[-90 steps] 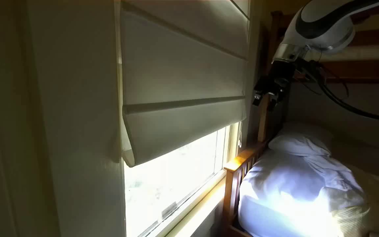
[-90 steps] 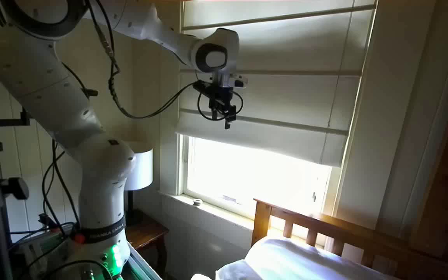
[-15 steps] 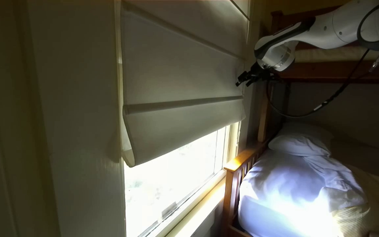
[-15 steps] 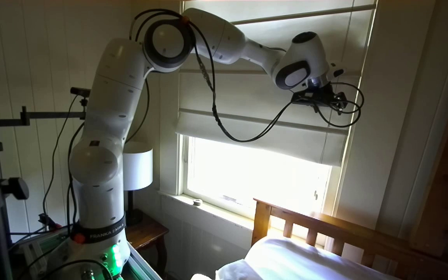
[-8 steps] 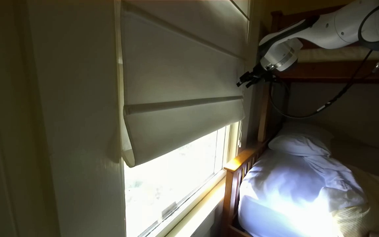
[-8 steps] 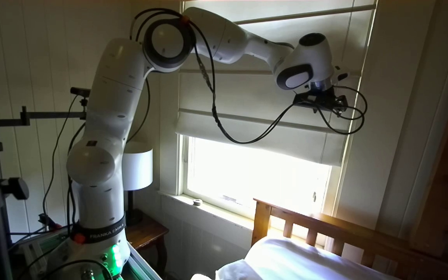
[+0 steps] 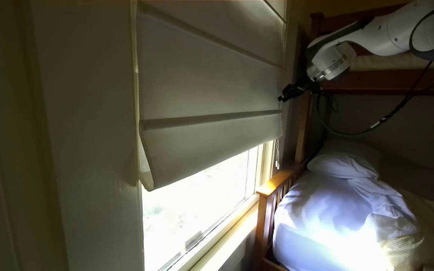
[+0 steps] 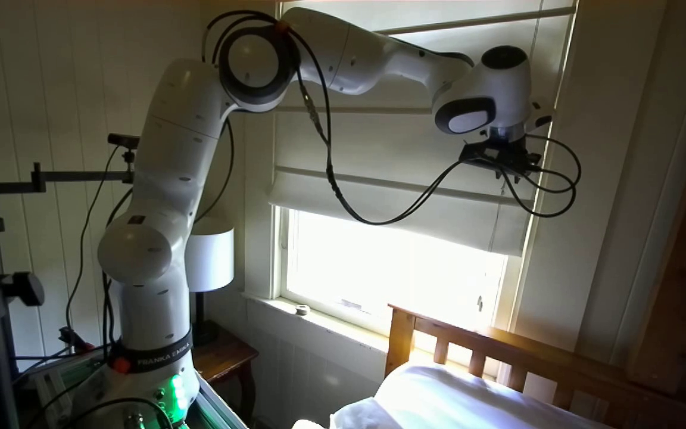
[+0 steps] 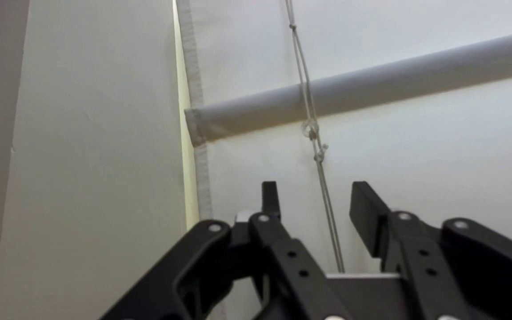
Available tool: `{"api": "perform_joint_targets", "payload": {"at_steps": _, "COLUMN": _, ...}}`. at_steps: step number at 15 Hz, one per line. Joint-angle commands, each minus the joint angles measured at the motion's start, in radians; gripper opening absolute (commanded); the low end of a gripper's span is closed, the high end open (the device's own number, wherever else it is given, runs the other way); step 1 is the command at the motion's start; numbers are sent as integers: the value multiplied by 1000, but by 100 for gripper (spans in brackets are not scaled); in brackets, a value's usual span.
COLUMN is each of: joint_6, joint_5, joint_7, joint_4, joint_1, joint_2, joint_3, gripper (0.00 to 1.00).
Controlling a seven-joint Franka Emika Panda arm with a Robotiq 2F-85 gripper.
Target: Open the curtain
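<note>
The curtain [image 7: 209, 86] is a cream fabric shade with horizontal folds, lowered over the upper part of the window in both exterior views. At its bedside edge hangs a thin double cord [image 9: 327, 195], knotted and passing a small ring on the fold. In an exterior view, the cord's tail [image 7: 277, 156] dangles below the hem. My gripper [image 9: 314, 193] is near that edge, its fingers [image 9: 367, 218] partly drawn together with a gap left. The cord shows in this gap, touching neither finger; whether it lies between or behind them I cannot tell. My arm hides part of the curtain [image 8: 319, 143].
Below stand a wooden bed frame [image 8: 402, 333] and white bedding [image 7: 322, 203]. A bunk post [image 7: 303, 131] rises near the gripper. A lamp [image 8: 212, 256] stands beside the arm's base. Loose black cables [image 8: 557, 208] loop around the wrist. A wall panel [image 9: 96, 155] flanks the curtain.
Over six seconds, my arm has swung from mid-window to the cord side. In the last second, the gripper has shifted slightly toward the bed and its fingers have drawn closer. The curtain's height is unchanged.
</note>
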Motion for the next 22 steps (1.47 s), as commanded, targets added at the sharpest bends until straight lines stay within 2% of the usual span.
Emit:
{"api": "perform_joint_targets", "payload": {"at_steps": 1, "joint_6": -41, "joint_5": 50, "joint_7": -23, "joint_4": 54, "joint_1": 19, "joint_2": 36, "joint_3": -19, "gripper": 16}}
{"api": "perform_joint_targets", "payload": {"at_steps": 3, "joint_6": -18, "joint_5": 51, "joint_7": -25, "joint_4": 66, "joint_1": 29, "joint_2": 49, "joint_3": -16, "gripper": 2}}
{"api": "perform_joint_targets", "payload": {"at_steps": 4, "joint_6": -9, "joint_5": 49, "joint_7": -24, "joint_4": 72, "joint_1": 34, "joint_2": 56, "joint_3": -15, "gripper": 1}}
{"api": "perform_joint_targets", "payload": {"at_steps": 7, "joint_6": 15, "joint_5": 14, "joint_7": 2, "joint_4": 79, "joint_1": 32, "joint_2": 64, "joint_3": 2, "gripper": 0}}
{"api": "perform_joint_targets", "payload": {"at_steps": 11, "joint_6": 26, "joint_5": -86, "joint_7": 95, "joint_4": 28, "joint_1": 62, "joint_2": 35, "joint_3": -29, "gripper": 0}}
{"api": "perform_joint_targets", "payload": {"at_steps": 13, "joint_6": 10, "joint_5": -247, "joint_7": 182, "joint_4": -38, "joint_1": 99, "joint_2": 15, "joint_3": -66, "gripper": 0}}
{"api": "perform_joint_targets", "payload": {"at_steps": 16, "joint_6": -26, "joint_5": -363, "joint_7": 280, "joint_4": -82, "joint_1": 119, "joint_2": -3, "joint_3": -78, "gripper": 0}}
{"api": "perform_joint_targets", "payload": {"at_steps": 19, "joint_6": -18, "joint_5": -413, "joint_7": 363, "joint_4": -102, "joint_1": 135, "joint_2": -7, "joint_3": -70, "gripper": 0}}
{"api": "perform_joint_targets", "payload": {"at_steps": 22, "joint_6": -2, "joint_5": -415, "joint_7": 414, "joint_4": -160, "joint_1": 143, "joint_2": -14, "joint_3": -63, "gripper": 0}}
